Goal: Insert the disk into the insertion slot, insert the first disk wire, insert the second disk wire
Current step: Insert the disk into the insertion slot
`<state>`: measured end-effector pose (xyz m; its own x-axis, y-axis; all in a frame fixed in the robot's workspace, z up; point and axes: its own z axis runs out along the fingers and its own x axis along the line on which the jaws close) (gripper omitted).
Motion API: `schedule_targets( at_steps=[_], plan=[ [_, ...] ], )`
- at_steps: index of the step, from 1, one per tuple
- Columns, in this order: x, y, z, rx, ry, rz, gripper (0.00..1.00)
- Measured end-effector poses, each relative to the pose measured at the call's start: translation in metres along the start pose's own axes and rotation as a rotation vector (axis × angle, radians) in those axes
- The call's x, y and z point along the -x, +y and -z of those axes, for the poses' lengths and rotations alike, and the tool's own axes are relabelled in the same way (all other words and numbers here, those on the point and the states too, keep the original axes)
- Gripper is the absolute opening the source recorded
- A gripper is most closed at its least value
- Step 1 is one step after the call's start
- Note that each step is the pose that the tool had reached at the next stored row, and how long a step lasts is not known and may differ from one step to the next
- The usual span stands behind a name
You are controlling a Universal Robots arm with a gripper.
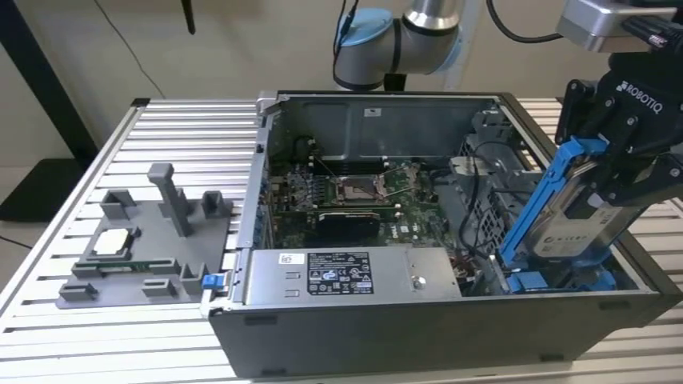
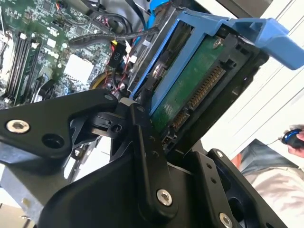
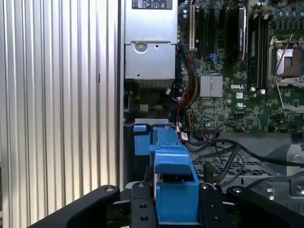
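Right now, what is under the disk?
The disk hangs tilted; below its lower end sit the blue rails of the slot, inside the case. The slot's floor is covered by the disk and the case wall.

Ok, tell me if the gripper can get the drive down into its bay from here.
Probably yes. The gripper holds the drive tilted over the blue-railed bay, the case is open, and the cables I can see lie beside the bay.
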<state>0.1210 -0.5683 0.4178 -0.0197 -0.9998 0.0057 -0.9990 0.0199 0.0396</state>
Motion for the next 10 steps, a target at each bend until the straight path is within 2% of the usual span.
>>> schedule_targets(
  at_steps=[10],
  plan=[
    [0.0000,-0.0005,-0.0103,0.0000,-0.0001,0.000,0.00]
  ],
)
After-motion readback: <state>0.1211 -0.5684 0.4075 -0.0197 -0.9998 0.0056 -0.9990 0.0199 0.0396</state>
